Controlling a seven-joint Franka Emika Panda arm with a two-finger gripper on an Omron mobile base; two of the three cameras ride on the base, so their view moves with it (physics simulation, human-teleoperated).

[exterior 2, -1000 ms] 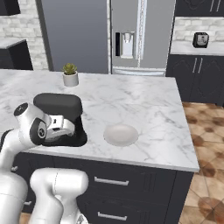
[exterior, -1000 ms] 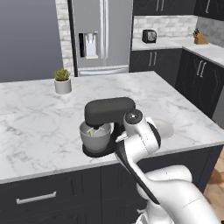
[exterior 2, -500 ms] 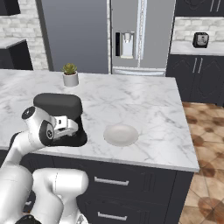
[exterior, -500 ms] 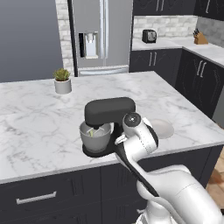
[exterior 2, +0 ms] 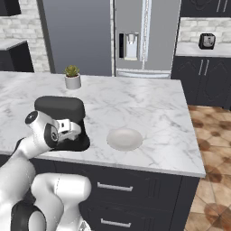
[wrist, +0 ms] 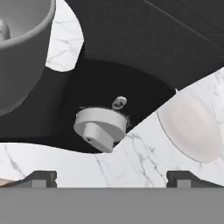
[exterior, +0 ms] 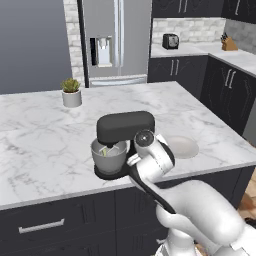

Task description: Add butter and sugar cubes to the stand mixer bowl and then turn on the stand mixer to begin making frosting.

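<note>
The black stand mixer stands near the island's front edge, with the grey metal stand mixer bowl under its head. A pale yellow lump, apparently the butter, lies inside the bowl. The sugar cubes are hidden. My gripper is open, its two fingertips wide apart with nothing between them. It points at the grey knob on the mixer's side, a short way off. In the right base view my hand sits right beside the mixer's base.
A shallow white dish lies on the marble counter just right of the mixer. A small potted plant stands at the island's far side. A toaster and a knife block sit on the back counter, beside the fridge.
My wrist has shifted slightly closer beside the mixer. The fingers have stayed wide apart, and the mixer, bowl and dish have not moved.
</note>
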